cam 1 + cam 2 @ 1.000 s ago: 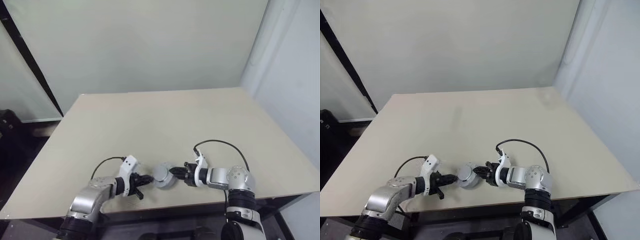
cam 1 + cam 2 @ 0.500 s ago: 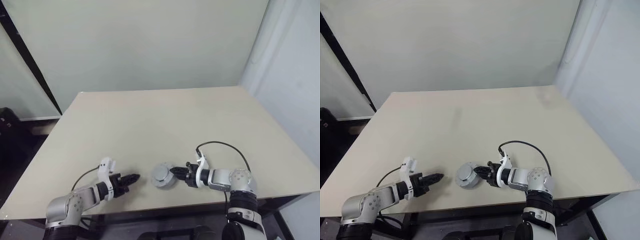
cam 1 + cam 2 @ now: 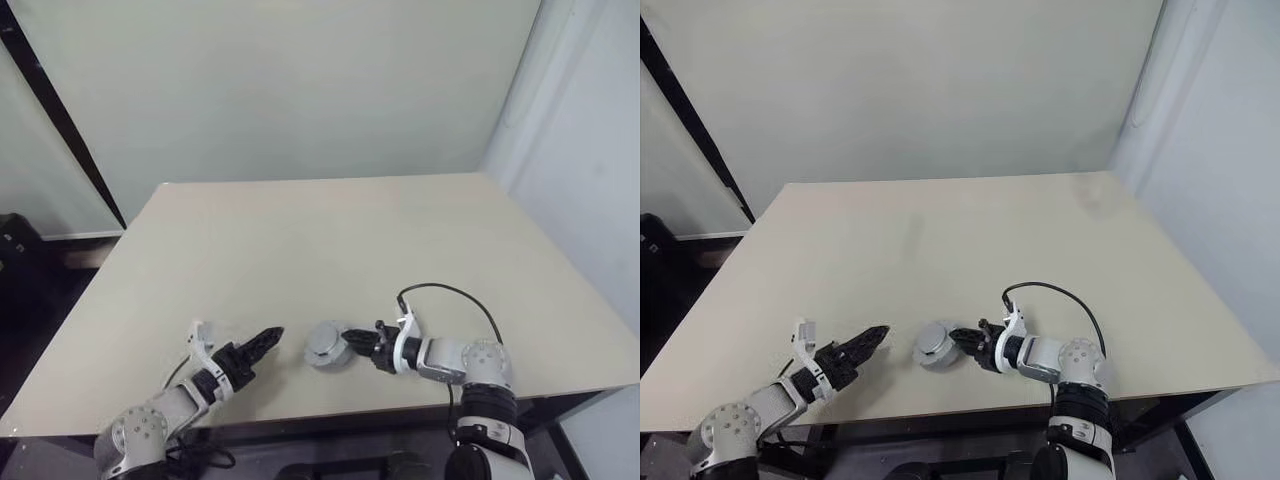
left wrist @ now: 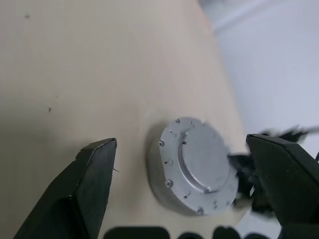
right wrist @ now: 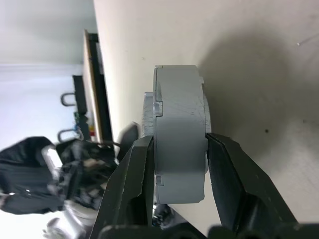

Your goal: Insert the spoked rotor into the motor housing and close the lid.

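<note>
A grey round case [image 3: 324, 345] stands tilted on the table, its flat lid [image 4: 199, 164] with small screws facing my left gripper. I take the case for the closed motor housing. The spoked rotor is hidden. My right gripper [image 3: 352, 344] is shut on the case, one finger [image 5: 142, 164] on each flat face. A short way off to the left, my left gripper [image 3: 268, 337] points at the case, open and holding nothing, its two fingers [image 4: 94, 169] standing wide on either side of the lid in the left wrist view.
The beige table [image 3: 300, 240] reaches back to a pale wall. Its front edge [image 3: 330, 412] runs just below both grippers. A black cable [image 3: 450, 290] loops over my right wrist. At the left side is a dark gap with a black frame [image 3: 60, 120].
My left gripper let go beside the case, drew back to the left, rolled and opened wide. The right gripper kept its hold on the case in the same place.
</note>
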Tool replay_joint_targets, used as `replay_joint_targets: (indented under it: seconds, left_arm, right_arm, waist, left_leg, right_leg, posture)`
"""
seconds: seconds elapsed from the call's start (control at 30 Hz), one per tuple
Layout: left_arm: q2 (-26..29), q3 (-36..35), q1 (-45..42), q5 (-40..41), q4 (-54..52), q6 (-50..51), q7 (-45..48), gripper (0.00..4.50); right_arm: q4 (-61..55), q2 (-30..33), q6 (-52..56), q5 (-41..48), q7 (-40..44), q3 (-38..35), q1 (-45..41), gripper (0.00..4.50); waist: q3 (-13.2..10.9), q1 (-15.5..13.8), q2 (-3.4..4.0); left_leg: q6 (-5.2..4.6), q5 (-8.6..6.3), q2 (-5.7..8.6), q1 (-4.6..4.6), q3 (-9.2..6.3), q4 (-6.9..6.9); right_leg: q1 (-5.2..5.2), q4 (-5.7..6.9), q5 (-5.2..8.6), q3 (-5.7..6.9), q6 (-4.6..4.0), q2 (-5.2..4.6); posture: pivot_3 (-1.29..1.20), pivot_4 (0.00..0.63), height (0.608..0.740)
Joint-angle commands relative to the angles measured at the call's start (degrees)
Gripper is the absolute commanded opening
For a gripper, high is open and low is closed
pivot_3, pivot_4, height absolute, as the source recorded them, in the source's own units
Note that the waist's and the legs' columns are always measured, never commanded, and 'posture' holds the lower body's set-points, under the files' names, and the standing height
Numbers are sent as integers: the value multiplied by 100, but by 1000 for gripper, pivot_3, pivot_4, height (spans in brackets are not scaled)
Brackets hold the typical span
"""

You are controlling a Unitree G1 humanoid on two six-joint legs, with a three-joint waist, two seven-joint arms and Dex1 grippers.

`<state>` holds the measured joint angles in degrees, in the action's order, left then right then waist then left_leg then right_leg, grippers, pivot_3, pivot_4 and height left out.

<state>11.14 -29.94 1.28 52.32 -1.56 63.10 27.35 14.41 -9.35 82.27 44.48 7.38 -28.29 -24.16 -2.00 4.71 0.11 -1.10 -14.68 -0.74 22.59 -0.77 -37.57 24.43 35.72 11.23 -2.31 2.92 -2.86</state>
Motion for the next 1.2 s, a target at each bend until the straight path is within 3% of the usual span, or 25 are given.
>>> replay_joint_targets:
  seconds: [0.03,0.47,0.8,1.17,1.2]
  left_arm:
    - [-141,-251,32,377,-96,-57,-237,4500]
    - [-859,-371,-57,1496,-8,-119,-995,4500]
    - [-1591,-214,-147,2472,52,-413,-1723,4500]
    - [-1704,252,-195,2778,110,-636,-1882,4500]
    - [-1667,248,-197,2792,170,-660,-1869,4319]
  right_arm:
    - [-116,-1135,-87,614,-35,-193,153,1292]
    - [-236,-1496,-491,2182,-805,66,-87,1292]
    - [-149,-1286,-817,2953,-1288,738,-54,1292]
    - [-112,-1052,-1062,3256,-1524,1104,128,1292]
    - [-113,-1037,-1088,3287,-1541,1128,135,1292]
  waist:
    - [0,2,-1]
    - [-1,0,-2]
    - [-1,-2,-5]
    - [-1,-2,-7]
    - [-1,-2,-7]
  left_leg:
    - [0,0,0,-1,0,0]
    - [-1,0,2,4,-3,-19]
    - [-2,0,7,6,-3,-27]
    - [-2,0,8,8,-5,-32]
    - [-2,0,9,8,-5,-32]
  right_leg:
    - [0,0,1,0,-2,1]
    - [-7,1,3,-2,-7,1]
    - [-13,0,4,-7,-7,3]
    - [-15,-1,4,-10,-8,5]
    - [-15,-1,4,-11,-8,5]
  posture:
    - [0,0,740]
    - [0,0,740]
    - [0,0,740]
    - [0,0,740]
    - [0,0,740]
